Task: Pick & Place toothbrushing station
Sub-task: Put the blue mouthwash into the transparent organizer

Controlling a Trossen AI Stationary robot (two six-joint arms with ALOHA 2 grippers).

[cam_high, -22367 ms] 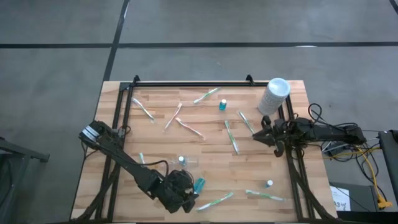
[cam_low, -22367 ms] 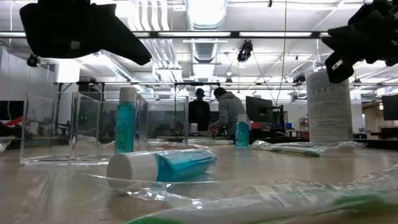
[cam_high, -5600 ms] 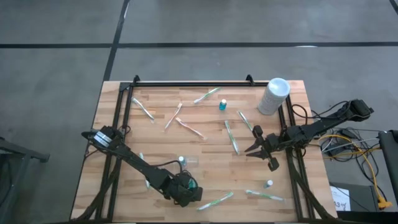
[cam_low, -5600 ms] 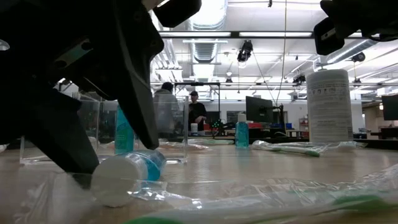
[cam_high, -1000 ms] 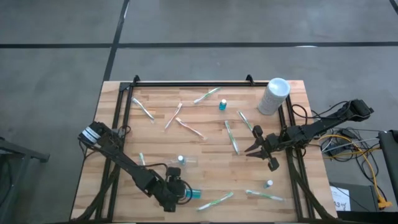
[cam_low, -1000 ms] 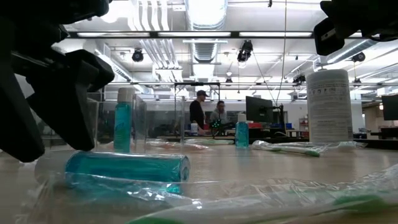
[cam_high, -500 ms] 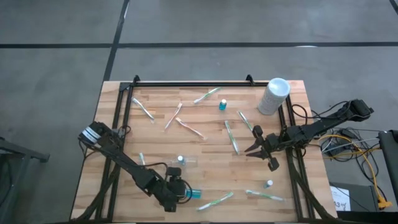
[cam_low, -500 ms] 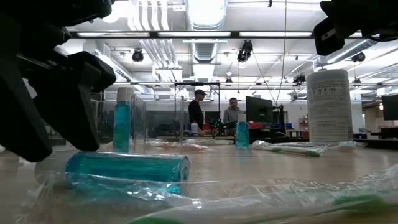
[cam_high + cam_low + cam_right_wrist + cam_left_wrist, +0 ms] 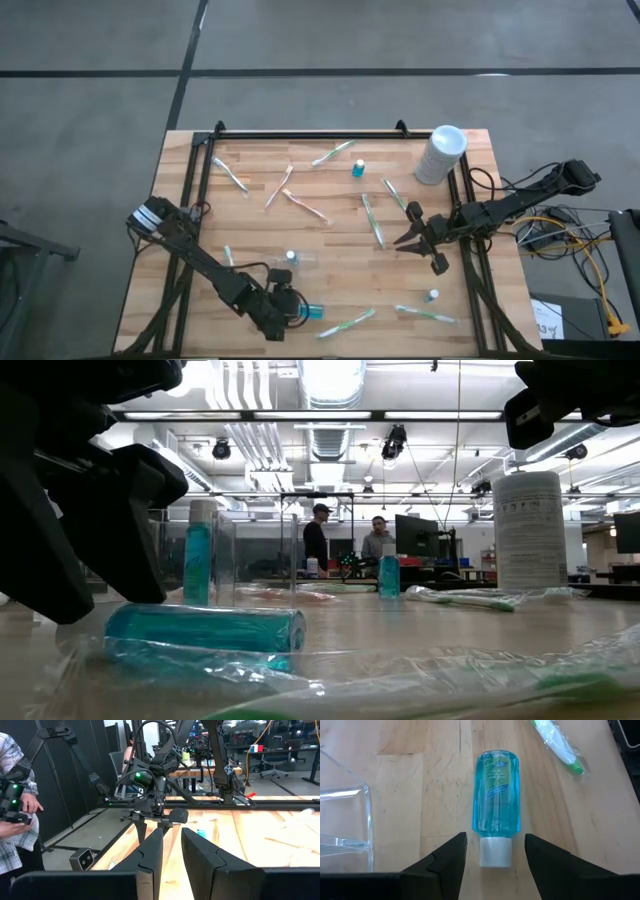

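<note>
Left pincer (image 9: 494, 851) has let go and pulled back, fingers spread either side of the blue bottle (image 9: 496, 795)'s white cap, bottle lying flat on the desk (image 9: 330, 232), needs regrasping; right pincer (image 9: 420, 240) parked, narrow gap.

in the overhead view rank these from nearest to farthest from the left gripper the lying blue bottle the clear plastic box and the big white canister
From the left gripper:
1. Lying blue bottle with a white cap, right at its fingertips, near edge.
2. Clear plastic box, just beyond, toward the table's middle.
3. Tall white canister, far right corner.
</note>
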